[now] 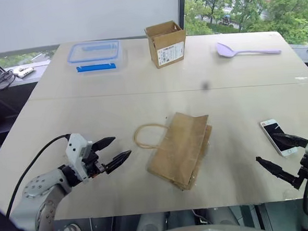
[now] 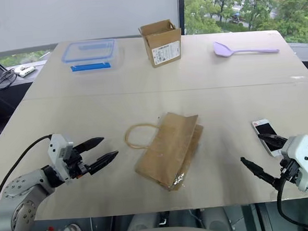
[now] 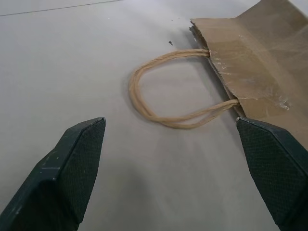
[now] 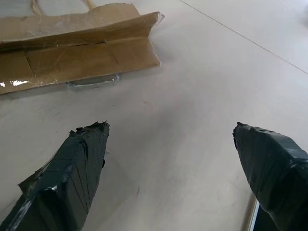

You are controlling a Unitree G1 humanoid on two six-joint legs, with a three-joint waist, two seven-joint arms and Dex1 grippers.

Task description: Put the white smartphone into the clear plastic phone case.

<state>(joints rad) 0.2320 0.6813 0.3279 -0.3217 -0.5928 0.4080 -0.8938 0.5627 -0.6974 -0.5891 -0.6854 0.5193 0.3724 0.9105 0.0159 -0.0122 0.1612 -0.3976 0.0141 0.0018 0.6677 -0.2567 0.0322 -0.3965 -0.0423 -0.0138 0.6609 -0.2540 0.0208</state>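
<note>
1. Left eye view: the white smartphone (image 1: 277,136) lies flat, screen up, on the pale table (image 1: 91,114) near its right front edge, the robot's right.
2. The right gripper (image 1: 282,157) hovers just beside the phone, its two black fingers spread wide and holding nothing; one fingertip crosses in front of the phone's near end.
3. The clear plastic phone case (image 4: 92,81) is hard to make out. In the right wrist view a see-through edge pokes out from under the brown paper bag (image 1: 181,148); that is probably the case, mostly covered.
4. The bag lies flat at the table's middle front, its looped handle (image 3: 159,96) pointing toward the left gripper (image 1: 113,152), which also stands wide open and empty, near the handle but apart from it.
5. Farther back sit a blue-lidded clear food box (image 1: 94,53), a small open cardboard box (image 1: 166,43) and a lilac spoon (image 1: 247,50).
6. Risks, as I judge them: the thin phone sits close to the table edge, so a sliding pinch could push it off; the case is buried, so tugging the bag could drag or flip it; clear plastic is easy to misjudge and slippery to grip.
</note>
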